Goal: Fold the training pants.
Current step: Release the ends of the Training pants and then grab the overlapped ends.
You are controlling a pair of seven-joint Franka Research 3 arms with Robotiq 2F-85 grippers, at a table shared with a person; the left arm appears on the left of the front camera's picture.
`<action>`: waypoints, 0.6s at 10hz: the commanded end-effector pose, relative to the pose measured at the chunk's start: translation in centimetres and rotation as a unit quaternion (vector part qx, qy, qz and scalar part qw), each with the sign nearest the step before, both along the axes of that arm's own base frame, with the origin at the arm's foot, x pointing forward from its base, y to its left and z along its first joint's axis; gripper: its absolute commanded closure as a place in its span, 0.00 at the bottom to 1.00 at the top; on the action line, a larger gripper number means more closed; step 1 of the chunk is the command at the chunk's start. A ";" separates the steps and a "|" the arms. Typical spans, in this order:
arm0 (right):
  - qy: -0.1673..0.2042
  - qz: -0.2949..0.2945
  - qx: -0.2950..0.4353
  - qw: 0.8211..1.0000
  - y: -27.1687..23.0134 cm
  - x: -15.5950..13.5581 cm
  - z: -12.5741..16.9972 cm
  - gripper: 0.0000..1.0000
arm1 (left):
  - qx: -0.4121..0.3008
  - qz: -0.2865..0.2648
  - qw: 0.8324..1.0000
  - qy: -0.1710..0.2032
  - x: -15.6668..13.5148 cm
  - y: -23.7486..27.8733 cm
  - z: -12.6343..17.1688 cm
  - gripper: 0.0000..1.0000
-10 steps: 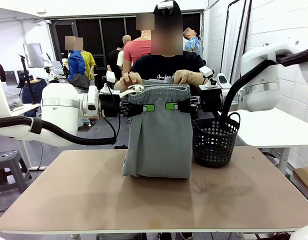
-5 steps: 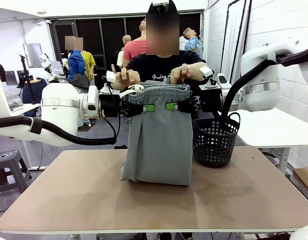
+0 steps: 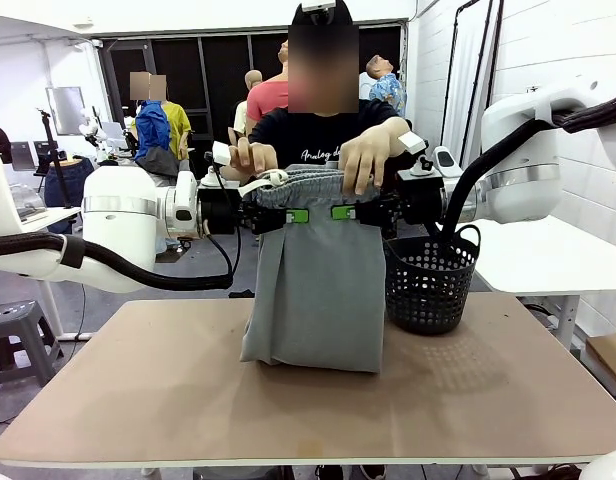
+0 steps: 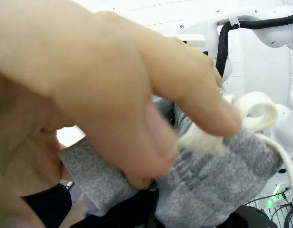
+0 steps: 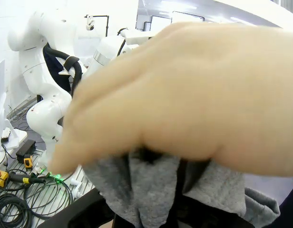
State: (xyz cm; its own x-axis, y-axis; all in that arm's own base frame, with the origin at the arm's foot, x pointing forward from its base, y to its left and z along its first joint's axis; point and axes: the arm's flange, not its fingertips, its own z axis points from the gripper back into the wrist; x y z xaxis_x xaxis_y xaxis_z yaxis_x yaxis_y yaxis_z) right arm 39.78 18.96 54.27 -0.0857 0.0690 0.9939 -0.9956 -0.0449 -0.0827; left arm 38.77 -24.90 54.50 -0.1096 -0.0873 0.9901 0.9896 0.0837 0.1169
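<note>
The light grey training pants (image 3: pixel 318 290) hang folded double from their gathered waistband, their lower end resting on the table (image 3: pixel 138 390). My left gripper (image 3: pixel 296 215) and right gripper (image 3: pixel 343 212) are both shut on the fabric just under the waistband, green pads side by side. A person across the table has one hand (image 3: pixel 250 157) at the waistband's left end, and the other hand (image 3: pixel 366 155) grasps its right end. The left wrist view shows a hand (image 4: pixel 89 85) pinching the grey waistband (image 4: pixel 218 180) by its white drawstring (image 4: pixel 253 107). A hand (image 5: pixel 194 95) covers grey cloth (image 5: pixel 151 190) in the right wrist view.
A black mesh basket (image 3: pixel 430 282) stands on the table right of the hanging pants, close to my right arm. Bare tabletop stretches in front and to the left. Other people and equipment stand far behind.
The person's hands came down onto the waistband; the one on the right now grasps it. The pants' lower end has sagged slightly and still rests on the table. My grippers have stayed put.
</note>
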 end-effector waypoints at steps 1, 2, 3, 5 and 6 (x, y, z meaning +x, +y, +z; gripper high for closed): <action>-0.001 0.000 0.010 1.000 -0.1 -0.4 -0.1 1.00 | -0.002 0.000 1.000 0.002 -0.2 -0.1 0.3 1.00; -0.001 0.000 0.010 1.000 -0.1 -0.4 -0.1 1.00 | -0.002 0.000 1.000 0.002 -0.2 -0.1 0.3 1.00; -0.001 0.000 0.010 1.000 -0.1 -0.4 -0.1 1.00 | -0.002 0.000 1.000 0.002 -0.2 -0.1 0.3 1.00; -0.001 0.000 0.010 1.000 -0.1 -0.4 -0.1 1.00 | -0.002 0.000 1.000 0.002 -0.2 -0.1 0.3 1.00; -0.001 0.000 0.010 1.000 -0.1 -0.4 -0.1 1.00 | -0.002 0.000 1.000 0.002 -0.2 -0.1 0.3 1.00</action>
